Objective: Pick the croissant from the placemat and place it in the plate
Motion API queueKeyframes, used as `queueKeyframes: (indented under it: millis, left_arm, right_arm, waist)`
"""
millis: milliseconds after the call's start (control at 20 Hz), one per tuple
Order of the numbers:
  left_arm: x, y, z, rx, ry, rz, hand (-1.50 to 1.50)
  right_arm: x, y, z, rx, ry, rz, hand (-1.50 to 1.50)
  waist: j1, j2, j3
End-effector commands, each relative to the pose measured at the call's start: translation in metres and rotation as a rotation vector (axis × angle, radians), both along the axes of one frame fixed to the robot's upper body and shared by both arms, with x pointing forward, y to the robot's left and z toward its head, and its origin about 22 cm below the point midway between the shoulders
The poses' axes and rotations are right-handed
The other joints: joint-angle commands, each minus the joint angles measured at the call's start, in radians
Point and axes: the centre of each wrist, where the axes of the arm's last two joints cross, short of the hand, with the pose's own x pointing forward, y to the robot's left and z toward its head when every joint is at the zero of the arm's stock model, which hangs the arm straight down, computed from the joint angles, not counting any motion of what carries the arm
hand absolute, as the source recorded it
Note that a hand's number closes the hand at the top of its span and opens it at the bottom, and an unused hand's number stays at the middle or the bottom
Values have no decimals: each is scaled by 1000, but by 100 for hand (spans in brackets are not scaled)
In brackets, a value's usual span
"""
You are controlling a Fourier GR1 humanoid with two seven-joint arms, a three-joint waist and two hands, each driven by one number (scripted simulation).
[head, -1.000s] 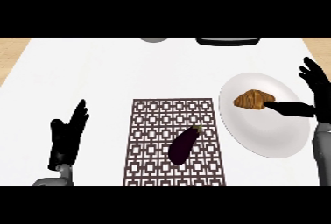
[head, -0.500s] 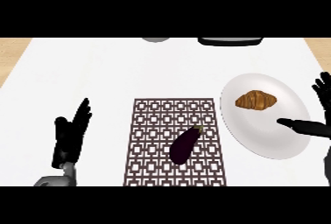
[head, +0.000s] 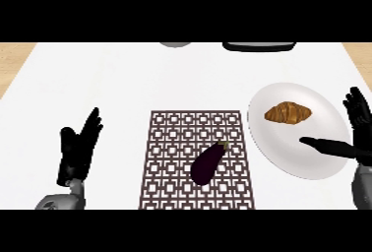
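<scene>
The golden-brown croissant (head: 288,112) lies on the white plate (head: 291,156) at the right, in its upper half. My right hand (head: 357,129) is open at the plate's right edge, its thumb stretched over the plate's right rim and its fingers straight, a short way from the croissant and holding nothing. The patterned brown placemat (head: 170,147) lies in the middle of the counter. My left hand (head: 78,147) rests open at the lower left, fingers up, apart from the placemat.
A dark purple eggplant (head: 208,163) lies near the middle of the placemat. A grey round object (head: 175,44) and a dark tray-like object (head: 259,47) sit at the counter's far edge.
My right hand has drawn back from the croissant toward the lower right, leaving the croissant lying on the plate. The left hand has not moved.
</scene>
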Motion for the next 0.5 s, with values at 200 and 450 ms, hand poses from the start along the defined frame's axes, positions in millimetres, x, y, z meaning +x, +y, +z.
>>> queueKeyframes:
  millis: [200,450]
  left_arm:
    - [-1,6,15,2,-5,-1,0]
    - [-9,12,5,9,-1,-11,0]
  right_arm:
    - [-8,7,-9,-53,53,-59,-150]
    - [-22,-33,-28,-81,61,-72,-150]
  waist:
    - [-1,-1,0]
    - [0,0,0]
